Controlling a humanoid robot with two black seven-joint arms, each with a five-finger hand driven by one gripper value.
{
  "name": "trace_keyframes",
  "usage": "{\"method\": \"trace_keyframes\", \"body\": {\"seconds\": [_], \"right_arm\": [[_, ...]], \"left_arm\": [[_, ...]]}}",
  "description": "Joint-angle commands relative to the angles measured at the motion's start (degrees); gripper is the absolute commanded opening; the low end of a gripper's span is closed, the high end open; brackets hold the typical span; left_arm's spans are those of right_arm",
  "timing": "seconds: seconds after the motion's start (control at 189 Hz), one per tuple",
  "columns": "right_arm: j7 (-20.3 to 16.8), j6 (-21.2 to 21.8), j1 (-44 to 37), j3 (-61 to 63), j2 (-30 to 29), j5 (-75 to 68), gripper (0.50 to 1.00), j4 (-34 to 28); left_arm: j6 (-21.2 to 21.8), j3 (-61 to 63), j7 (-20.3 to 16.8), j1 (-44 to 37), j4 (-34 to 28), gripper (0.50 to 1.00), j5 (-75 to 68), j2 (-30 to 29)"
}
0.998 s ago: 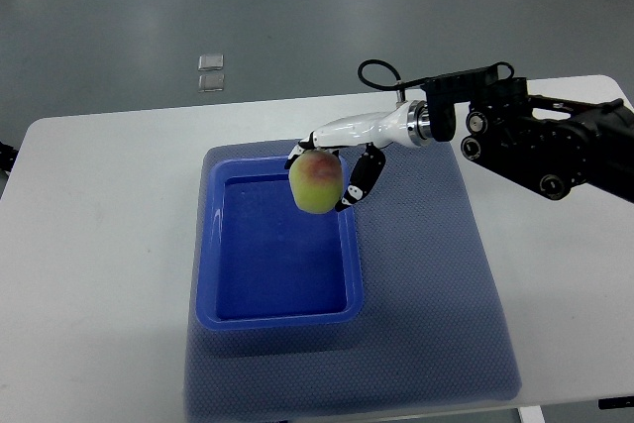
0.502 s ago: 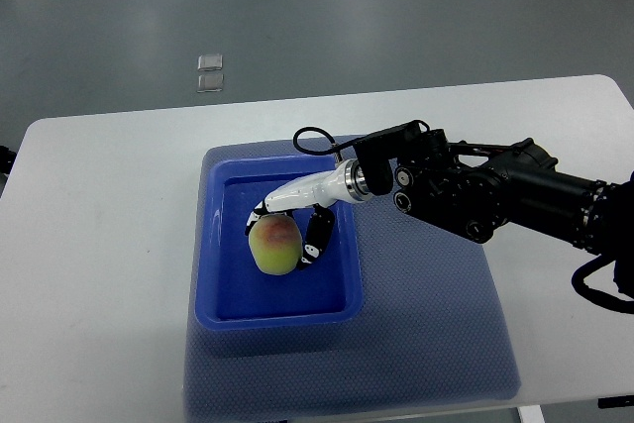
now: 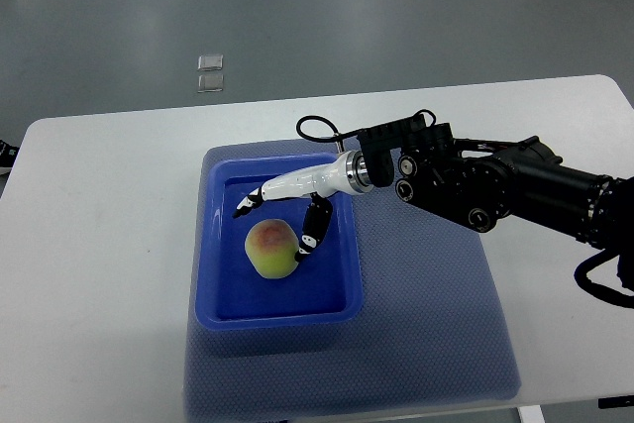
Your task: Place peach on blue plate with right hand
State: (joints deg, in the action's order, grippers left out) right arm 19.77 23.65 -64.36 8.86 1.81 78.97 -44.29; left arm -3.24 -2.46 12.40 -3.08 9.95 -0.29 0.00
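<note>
A grey floor lies behind a white table (image 3: 109, 245), and two small clear squares (image 3: 210, 72) sit on that floor beyond the table's far edge. On the table a grey-blue textured mat (image 3: 426, 314) spreads out, and on its left part sits the blue plate (image 3: 210, 245), a deep rectangular dish with raised walls. The peach (image 3: 271, 248), yellow-green with a red blush on top, rests on the floor of the plate, near its middle. Just to the right and above it is the right hand (image 3: 287, 207), white with black fingertips, its fingers spread apart and holding nothing: one finger points left above the fruit, while another (image 3: 314, 230) hangs down right beside the peach's right flank, though actual contact cannot be judged. The black right arm (image 3: 495, 185) runs off to the right edge across the mat.
</note>
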Motion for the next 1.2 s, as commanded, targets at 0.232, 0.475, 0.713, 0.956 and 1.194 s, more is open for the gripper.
{"method": "trace_keyframes", "body": {"seconds": [0.232, 0.475, 0.713, 0.956, 1.194], "right_arm": [[-0.17, 3.33, 5.03, 14.69, 2.58, -15.33, 0.924, 0.95], [-0.08, 1.75, 12.86, 22.25, 6.45, -26.94, 0.924, 2.27], [-1.14, 0.52, 17.43, 26.03, 8.73, -41.53, 0.924, 7.46], [-5.09, 0.87, 19.63, 26.73, 9.97, -52.6, 0.926, 7.99], [-11.42, 1.31, 21.74, 26.65, 10.23, -71.06, 0.93, 9.66]], "left_arm": [[-0.01, 0.0, 0.0, 0.0, 0.07, 1.0, 0.03, 0.0], [-0.01, 0.0, 0.08, 0.0, 0.34, 1.0, -0.06, 0.0], [-0.01, 0.09, 0.0, 0.0, 0.6, 1.0, -0.06, 0.0], [-0.45, 0.18, 0.08, 0.0, 0.69, 1.0, -0.06, 0.0], [-0.54, 0.09, 0.0, 0.0, 0.51, 1.0, 0.03, 0.0]]}}
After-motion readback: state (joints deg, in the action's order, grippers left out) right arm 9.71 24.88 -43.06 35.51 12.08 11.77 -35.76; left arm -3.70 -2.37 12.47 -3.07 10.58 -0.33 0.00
